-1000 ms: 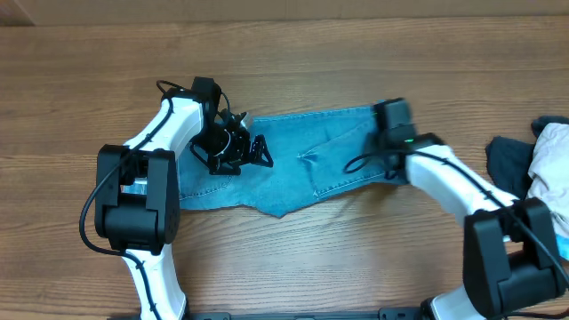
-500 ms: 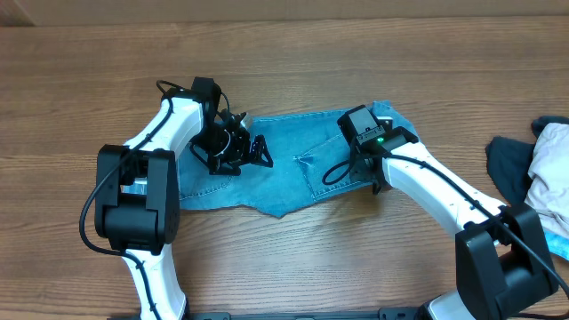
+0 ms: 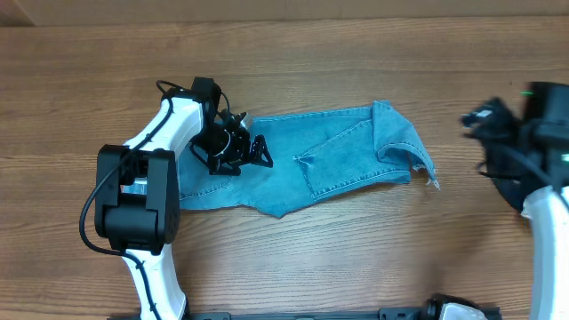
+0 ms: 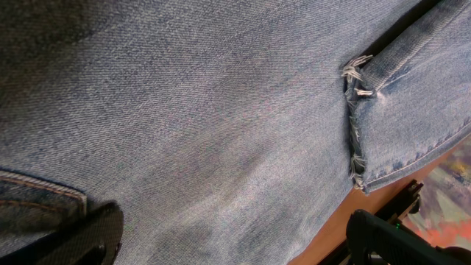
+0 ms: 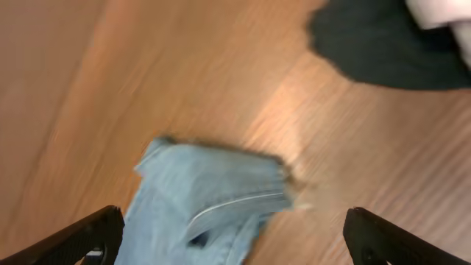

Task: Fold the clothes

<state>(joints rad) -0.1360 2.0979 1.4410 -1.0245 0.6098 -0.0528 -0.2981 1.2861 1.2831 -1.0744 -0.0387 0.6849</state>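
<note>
Right tool (image 3: 484, 124) — dark cloth (image 5: 383, 51) nearby

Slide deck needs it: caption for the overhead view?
Overhead: left gripper open above light blue jeans on a wooden table; right gripper open, apart from them.

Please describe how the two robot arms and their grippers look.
The left arm has white rounded links and boxy black joint housings; a thin black cable loops beside it. The left gripper is black and angular. The right arm shows a white link, and the right gripper is black, blurred, with a small green light nearby.
</note>
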